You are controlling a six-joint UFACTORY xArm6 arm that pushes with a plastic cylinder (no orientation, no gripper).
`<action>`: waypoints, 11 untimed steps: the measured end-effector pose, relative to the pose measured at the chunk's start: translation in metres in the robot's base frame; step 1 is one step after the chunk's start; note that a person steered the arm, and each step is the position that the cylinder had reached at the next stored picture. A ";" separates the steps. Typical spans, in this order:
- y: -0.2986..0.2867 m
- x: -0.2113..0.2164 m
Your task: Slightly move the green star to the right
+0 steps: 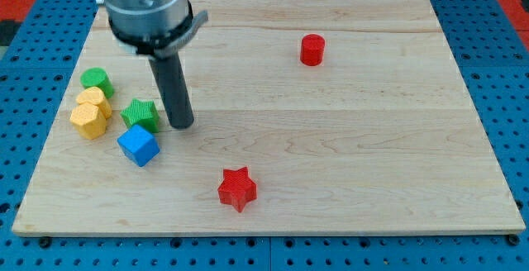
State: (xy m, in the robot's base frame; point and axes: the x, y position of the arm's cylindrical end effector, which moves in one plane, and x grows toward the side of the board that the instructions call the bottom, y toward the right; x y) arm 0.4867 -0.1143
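The green star [140,115] lies at the left of the wooden board [331,139]. My tip [182,125] rests on the board just to the star's right, a small gap from it. The dark rod rises from the tip toward the view's top left. A blue cube [137,145] sits right below the star, close to touching it.
A green cylinder [97,80] and two yellow blocks [90,112] cluster left of the star. A red star [237,188] lies at the bottom middle. A red cylinder [312,49] stands at the top right of centre. The board's left edge is near the cluster.
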 end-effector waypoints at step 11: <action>-0.047 -0.042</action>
